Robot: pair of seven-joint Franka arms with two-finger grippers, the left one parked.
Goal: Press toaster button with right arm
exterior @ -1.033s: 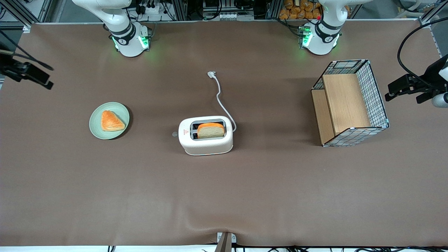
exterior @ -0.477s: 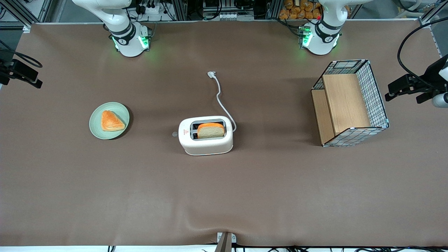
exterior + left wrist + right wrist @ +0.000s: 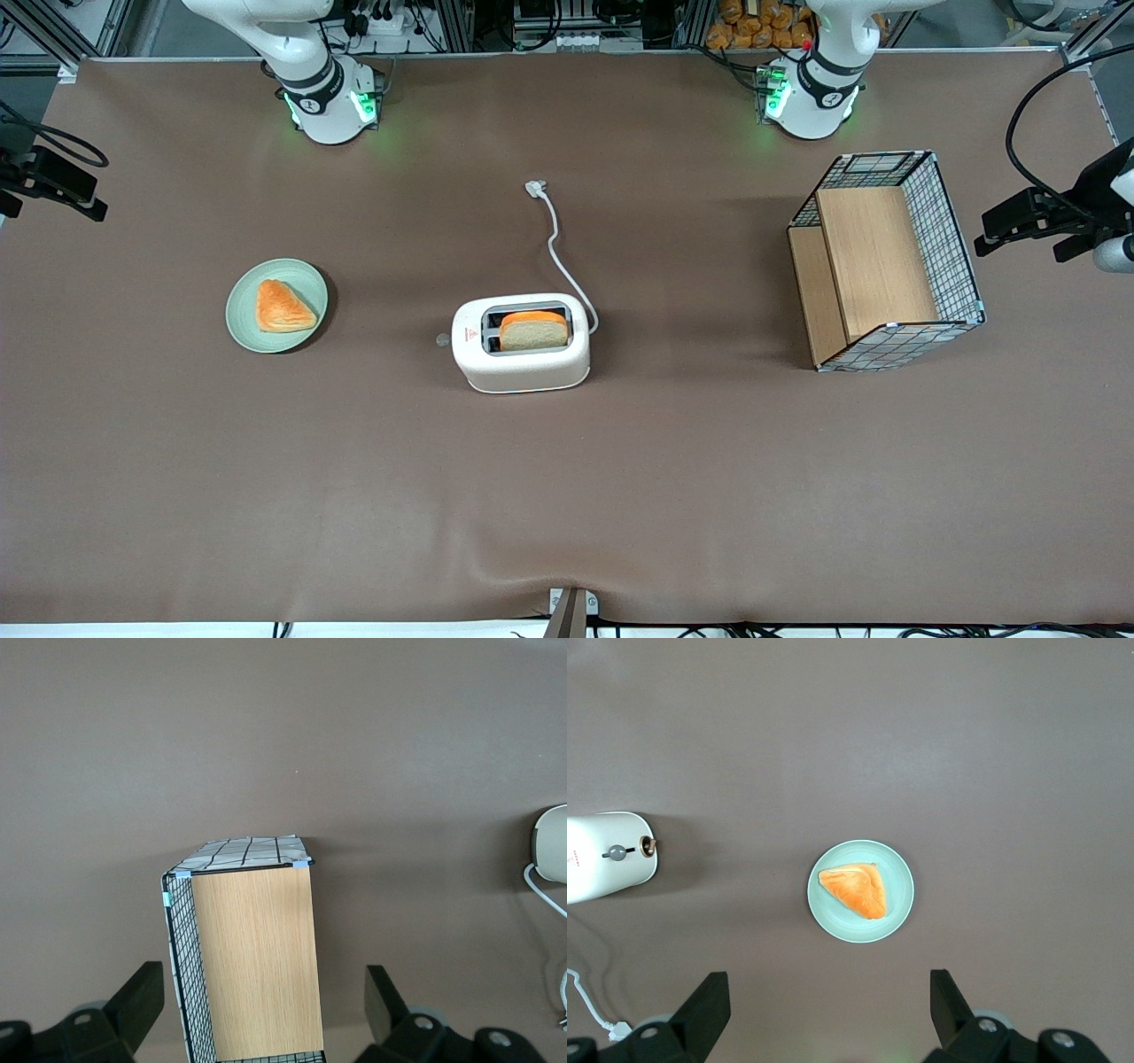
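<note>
Since a second ago we have drawn our end effector (image 3: 53, 182) back toward the working arm's table edge; it hangs wide open, holding nothing. One toaster (image 3: 521, 343) stands mid-table (image 3: 567, 496), its button (image 3: 442, 338) jutting at nine o'clock, one bread slice (image 3: 533, 330) in a slot. One plate (image 3: 276, 306) with one pastry (image 3: 283, 307) lies apart toward the working arm's end; one wire basket (image 3: 886, 261) toward the parked arm's. Brown cloth is bare around the toaster.

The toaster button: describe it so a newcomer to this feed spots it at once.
Find the small white rounded two-slot toaster at mid-table, a bread slice in one slot. On its narrow end facing the green plate sits the small grey round-tipped button, the only grey thing sticking out of the white shell. The right arm's black gripper hangs open, high above the plate.
</note>
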